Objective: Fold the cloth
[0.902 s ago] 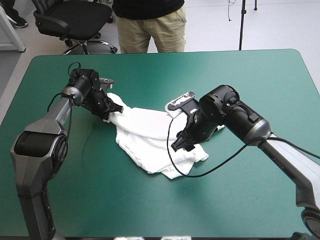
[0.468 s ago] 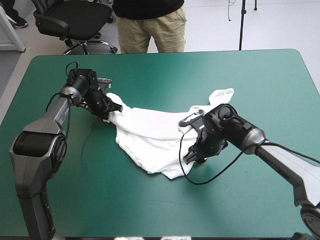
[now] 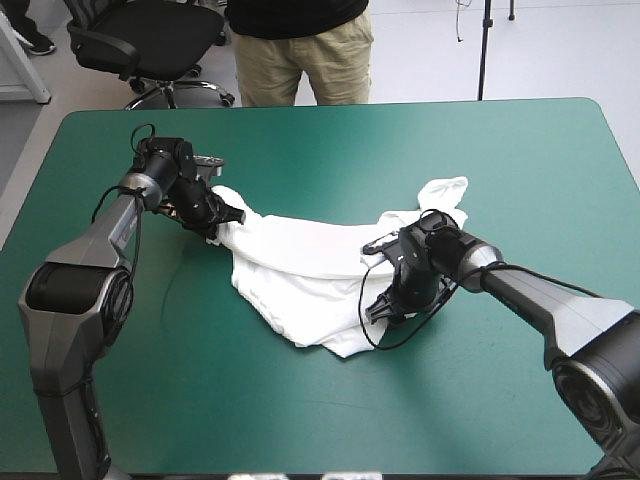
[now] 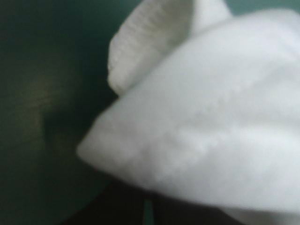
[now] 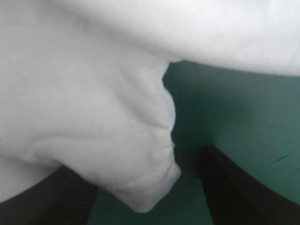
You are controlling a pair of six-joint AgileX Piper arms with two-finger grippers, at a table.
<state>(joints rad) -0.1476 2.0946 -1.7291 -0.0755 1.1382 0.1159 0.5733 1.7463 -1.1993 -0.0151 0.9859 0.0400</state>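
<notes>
Two arms are working the T-shirt (image 3: 300,270), which is lying rumpled across the middle of the desk (image 3: 520,150), its long axis running side to side with a lobe sagging toward the near edge. At the left, the left jaws are sitting at the shirt's far-left corner. In the left wrist view a fold of white cloth is draping over the black fingers (image 4: 119,211), which are showing only a thin slit between them; I am reading that as all but closed on the T-shirt. Moving across, the body of the shirt is bunching in soft ridges between the two arms. On the right, the right jaws are standing partly open and holding nothing, low at the shirt's near-right edge. In the right wrist view a hemmed corner (image 5: 150,192) is hanging between them, with teal-green cover (image 5: 225,117) showing beyond. Farther right, a sleeve (image 3: 445,190) is trailing toward the far edge. I am judging the right arm (image 3: 520,290) to be the nearer one to that loose hem, so the next grasp is depending on its jaws closing squarely on it.
</notes>
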